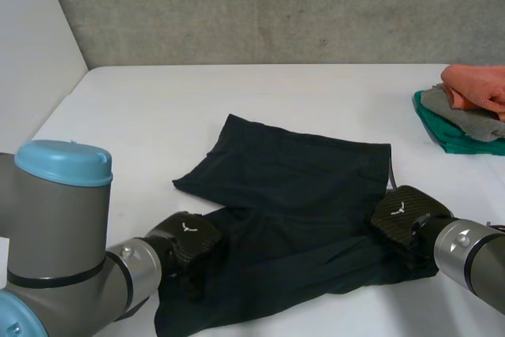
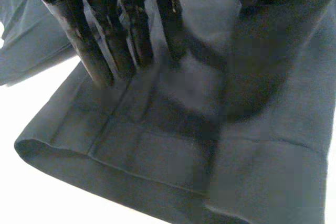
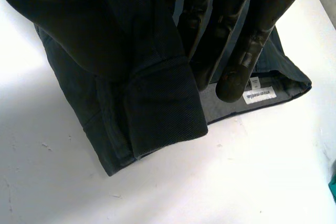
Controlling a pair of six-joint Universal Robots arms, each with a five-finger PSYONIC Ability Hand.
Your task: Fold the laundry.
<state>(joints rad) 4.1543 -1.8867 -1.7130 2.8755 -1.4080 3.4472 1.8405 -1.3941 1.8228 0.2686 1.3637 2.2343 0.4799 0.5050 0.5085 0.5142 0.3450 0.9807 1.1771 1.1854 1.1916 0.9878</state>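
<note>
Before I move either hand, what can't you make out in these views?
- Pile: cut off by the head view's edge, so its pieces can't be counted.
- Label: the print is too small to read in the right wrist view.
- Right hand: a raised fold of the shorts covers part of it in its own wrist view, so its grip can't be judged.
</note>
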